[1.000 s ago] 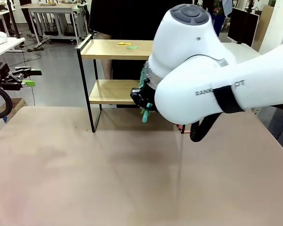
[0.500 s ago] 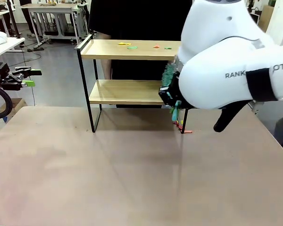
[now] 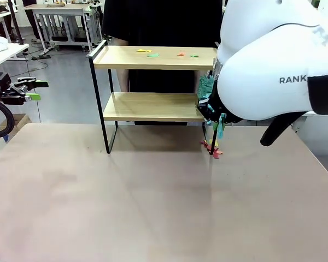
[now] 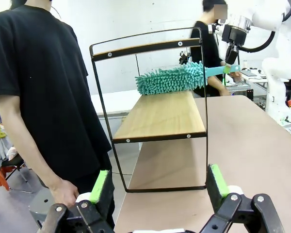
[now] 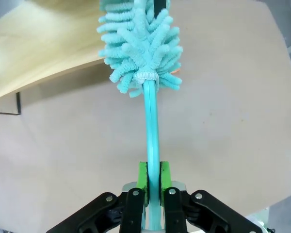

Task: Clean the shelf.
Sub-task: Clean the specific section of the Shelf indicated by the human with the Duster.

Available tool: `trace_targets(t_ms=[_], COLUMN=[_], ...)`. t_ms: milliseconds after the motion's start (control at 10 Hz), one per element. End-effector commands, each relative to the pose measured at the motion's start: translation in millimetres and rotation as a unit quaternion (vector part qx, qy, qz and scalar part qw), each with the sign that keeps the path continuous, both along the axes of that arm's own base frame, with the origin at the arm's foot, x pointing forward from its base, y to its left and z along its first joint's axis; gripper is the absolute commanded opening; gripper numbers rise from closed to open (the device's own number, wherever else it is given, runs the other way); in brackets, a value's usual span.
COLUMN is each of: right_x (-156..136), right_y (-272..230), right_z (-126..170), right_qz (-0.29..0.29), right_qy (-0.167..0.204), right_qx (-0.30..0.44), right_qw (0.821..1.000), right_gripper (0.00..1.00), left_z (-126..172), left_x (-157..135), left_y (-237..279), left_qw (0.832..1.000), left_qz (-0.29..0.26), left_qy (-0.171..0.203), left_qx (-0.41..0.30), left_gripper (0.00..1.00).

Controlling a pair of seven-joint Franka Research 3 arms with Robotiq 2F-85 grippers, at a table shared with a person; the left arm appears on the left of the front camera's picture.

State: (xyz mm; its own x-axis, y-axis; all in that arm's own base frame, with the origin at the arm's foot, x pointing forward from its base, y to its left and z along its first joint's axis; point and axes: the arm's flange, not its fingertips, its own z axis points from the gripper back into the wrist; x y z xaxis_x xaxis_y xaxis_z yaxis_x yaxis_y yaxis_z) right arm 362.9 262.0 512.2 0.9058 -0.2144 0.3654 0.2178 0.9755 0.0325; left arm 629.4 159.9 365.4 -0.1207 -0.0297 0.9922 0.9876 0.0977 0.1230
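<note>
The shelf (image 3: 153,58) stands at the table's far side, with small yellow, green and orange scraps (image 3: 153,53) on its top board. My right gripper (image 3: 212,110) is at the right end of the lower board (image 3: 147,106), shut on the handle of a teal fluffy duster (image 3: 205,85). In the right wrist view the right gripper (image 5: 153,183) pinches the duster handle (image 5: 152,136), and the duster head (image 5: 138,43) lies at the board's edge (image 5: 39,53). The left wrist view shows the duster (image 4: 170,80) over the lower board (image 4: 160,116). My left gripper (image 4: 157,184) hangs open, off the table's left side (image 3: 37,90).
A person in a black shirt (image 3: 158,22) stands right behind the shelf, one hand (image 4: 63,191) hanging low. Coloured scraps (image 3: 212,147) lie on the table by the shelf's right front leg. The brown table (image 3: 126,196) stretches bare in front. My right arm (image 3: 273,65) blocks the shelf's right side.
My right arm has swept the duster rightwards along the lower board to its right end. Scraps now lie on the table by the right leg. The left arm stayed still.
</note>
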Motion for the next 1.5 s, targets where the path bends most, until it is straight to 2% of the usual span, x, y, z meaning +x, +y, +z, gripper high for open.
trace_targets(t_ms=[0, 300, 400, 900, 1100, 1400], right_x=[9.0, 5.2, -1.4, -21.9, -32.4, -45.8], right_y=[-9.5, -3.7, -5.2, -6.1, -3.2, -2.8], right_z=[-7.3, -5.6, -1.5, 16.0, 25.3, 36.2], right_qz=[-0.012, -0.006, 0.005, 0.048, 0.062, 0.13], right_qy=[0.014, 0.007, -0.013, -0.048, -0.076, -0.073], right_qx=[0.001, 0.0, 0.011, 0.013, 0.004, 0.022], right_qw=[1.0, 1.0, 1.0, 0.998, 0.995, 0.989], right_gripper=[0.13, 0.13, 0.13, 0.13, 0.13, 0.13], left_z=[2.1, 2.1, 2.1, 2.1, 2.1, 2.1], left_x=[-1.6, -1.6, -1.6, -1.6, -1.6, -1.6], left_y=[-0.2, -0.2, -0.2, -0.2, -0.2, -0.2], left_qw=[1.0, 1.0, 1.0, 1.0, 1.0, 1.0], left_qz=[0.0, 0.0, 0.0, 0.0, 0.0, 0.0], left_qy=[-0.002, -0.002, -0.002, -0.002, -0.002, -0.002], left_qx=[-0.001, -0.001, -0.001, -0.001, -0.001, -0.001], left_gripper=[1.0, 1.0, 1.0, 1.0, 1.0, 1.0])
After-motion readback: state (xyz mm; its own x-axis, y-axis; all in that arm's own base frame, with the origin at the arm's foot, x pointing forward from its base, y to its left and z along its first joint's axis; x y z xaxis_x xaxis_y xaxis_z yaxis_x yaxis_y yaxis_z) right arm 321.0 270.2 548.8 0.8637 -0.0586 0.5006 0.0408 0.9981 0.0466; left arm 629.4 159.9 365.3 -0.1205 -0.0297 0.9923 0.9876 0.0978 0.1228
